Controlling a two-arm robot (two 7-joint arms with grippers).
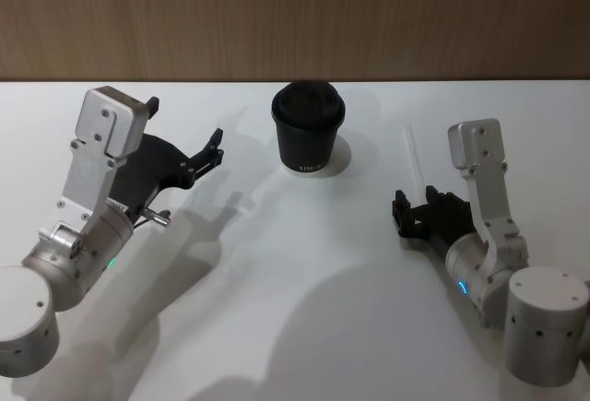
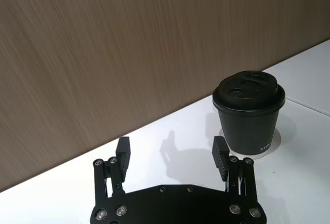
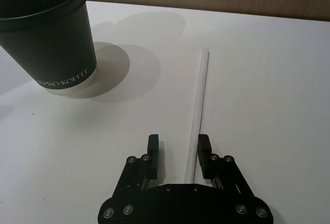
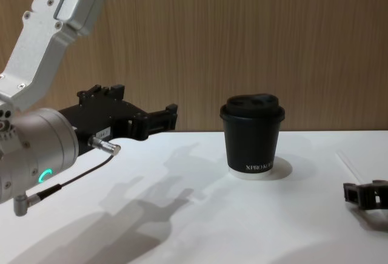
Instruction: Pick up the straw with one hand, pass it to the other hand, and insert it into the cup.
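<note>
The cup (image 3: 46,33) carries white lettering (image 3: 66,80) that I read as XPRO KOFFE, its first and last letters curving out of sight. The right gripper (image 3: 178,144) sits low on the surface (image 3: 268,80) with its jaws released. The straw (image 3: 198,105) lies flat between them, closer to one finger than the other, and runs straight ahead of the jaws. Its near end is hidden under the gripper body, so I cannot tell whether it touches that finger. The cup stands upright ahead of these jaws and off to their left, well apart from the straw. The left gripper (image 1: 184,123) hangs raised above the surface, jaws released and holding nothing; the cup is ahead of them to their right, with open white surface between. Behind the cup, the surface ends at a wood-grain wall (image 1: 295,14).
</note>
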